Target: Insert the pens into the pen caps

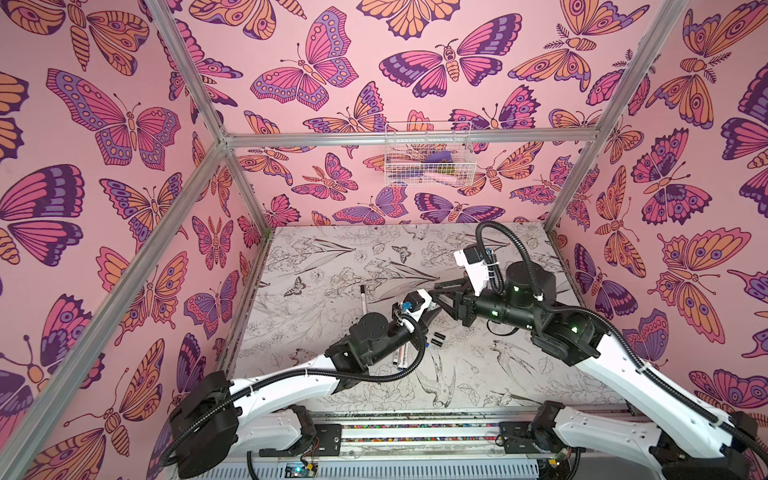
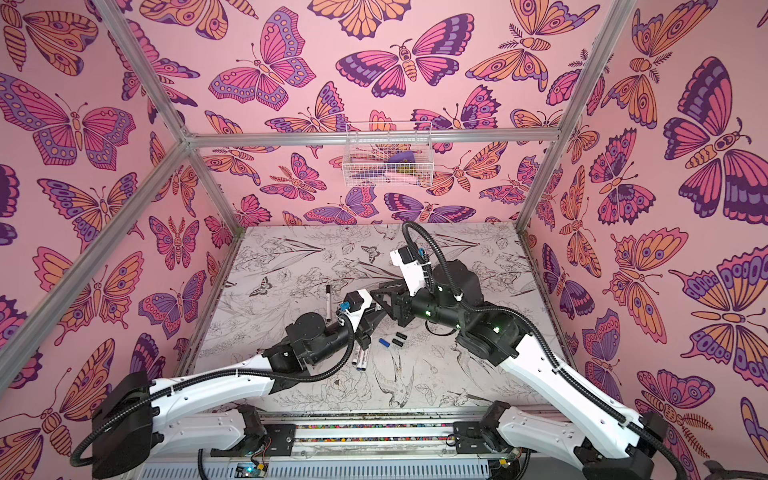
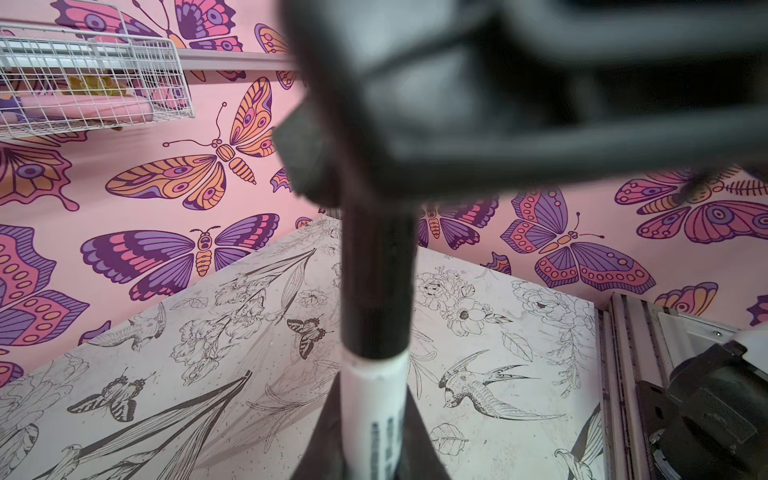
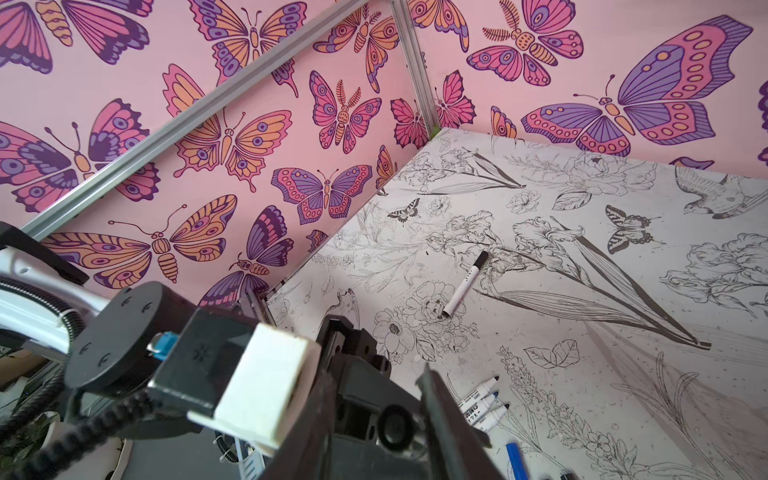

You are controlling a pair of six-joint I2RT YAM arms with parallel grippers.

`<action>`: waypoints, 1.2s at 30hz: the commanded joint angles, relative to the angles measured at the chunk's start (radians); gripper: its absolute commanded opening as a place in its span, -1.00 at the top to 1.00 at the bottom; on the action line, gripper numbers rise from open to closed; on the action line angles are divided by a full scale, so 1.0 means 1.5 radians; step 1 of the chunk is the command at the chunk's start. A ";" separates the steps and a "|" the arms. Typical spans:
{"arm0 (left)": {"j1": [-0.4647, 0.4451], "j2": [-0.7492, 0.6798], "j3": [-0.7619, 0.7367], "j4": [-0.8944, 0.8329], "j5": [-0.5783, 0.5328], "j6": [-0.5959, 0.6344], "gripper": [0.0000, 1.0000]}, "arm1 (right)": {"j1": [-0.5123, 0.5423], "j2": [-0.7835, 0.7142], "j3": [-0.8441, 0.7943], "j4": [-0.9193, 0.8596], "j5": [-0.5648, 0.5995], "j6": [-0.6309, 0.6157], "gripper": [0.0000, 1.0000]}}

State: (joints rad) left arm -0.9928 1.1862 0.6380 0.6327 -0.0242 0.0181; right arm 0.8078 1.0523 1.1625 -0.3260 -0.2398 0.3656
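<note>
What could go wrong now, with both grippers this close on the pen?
The black cap sits on the held pen, but its seating can't be judged; it may come off. The left gripper and right gripper crowd that cap; they could collide. The left arm hangs over three uncapped pens; lowering could scatter them.

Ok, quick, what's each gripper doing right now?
Left gripper: closed on a slim white marker pen with a black plastic cap over its end.
Right gripper: at that cap's far end; open or gripping cannot be told.
</note>
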 commanded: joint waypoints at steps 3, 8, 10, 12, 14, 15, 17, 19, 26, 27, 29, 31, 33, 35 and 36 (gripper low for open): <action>-0.004 -0.010 -0.010 0.022 -0.008 0.000 1.00 | 0.003 -0.002 0.018 0.011 0.015 -0.011 0.44; -0.004 -0.010 -0.011 0.022 -0.004 0.000 1.00 | 0.002 0.004 0.022 0.006 0.013 -0.009 0.42; -0.004 -0.009 -0.011 0.022 -0.002 -0.001 1.00 | 0.003 0.005 0.021 0.008 0.011 -0.007 0.41; -0.005 -0.008 -0.011 0.022 -0.002 -0.001 1.00 | 0.003 0.006 0.020 0.008 0.018 -0.007 0.42; -0.005 -0.008 -0.011 0.022 -0.001 0.000 1.00 | 0.003 0.008 0.022 0.007 0.022 -0.009 0.44; -0.005 -0.008 -0.012 0.022 -0.001 0.000 1.00 | 0.003 0.008 0.022 0.008 0.023 -0.009 0.47; -0.005 -0.009 -0.011 0.022 -0.001 0.000 1.00 | 0.003 0.012 0.022 0.008 0.026 -0.008 0.55; -0.006 -0.012 -0.011 0.022 0.001 0.001 1.00 | 0.003 0.015 0.019 0.007 0.032 -0.008 0.65; -0.012 -0.022 -0.008 0.038 -0.002 0.021 1.00 | 0.002 0.019 -0.007 -0.002 0.051 0.005 0.94; -0.015 -0.023 -0.006 0.043 -0.004 0.028 1.00 | 0.002 0.020 -0.011 -0.004 0.051 0.011 0.95; -0.018 -0.024 0.001 0.052 -0.007 0.046 1.00 | 0.002 0.020 -0.024 -0.003 0.044 0.023 0.97; -0.020 -0.022 0.014 0.086 -0.007 0.071 1.00 | 0.002 0.020 -0.038 0.000 0.036 0.041 0.99; -0.021 -0.017 0.031 0.108 -0.006 0.102 1.00 | 0.002 0.023 -0.052 -0.003 0.029 0.058 1.00; -0.021 -0.011 0.048 0.136 -0.005 0.128 1.00 | 0.002 0.027 -0.063 -0.009 0.023 0.071 1.00; -0.021 -0.007 0.057 0.152 -0.003 0.140 1.00 | 0.002 0.029 -0.069 -0.015 0.022 0.079 1.00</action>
State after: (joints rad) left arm -1.0016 1.1889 0.6373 0.6235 -0.0845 0.1101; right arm 0.8074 1.0595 1.1099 -0.2672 -0.1875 0.4099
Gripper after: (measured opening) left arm 0.149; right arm 0.163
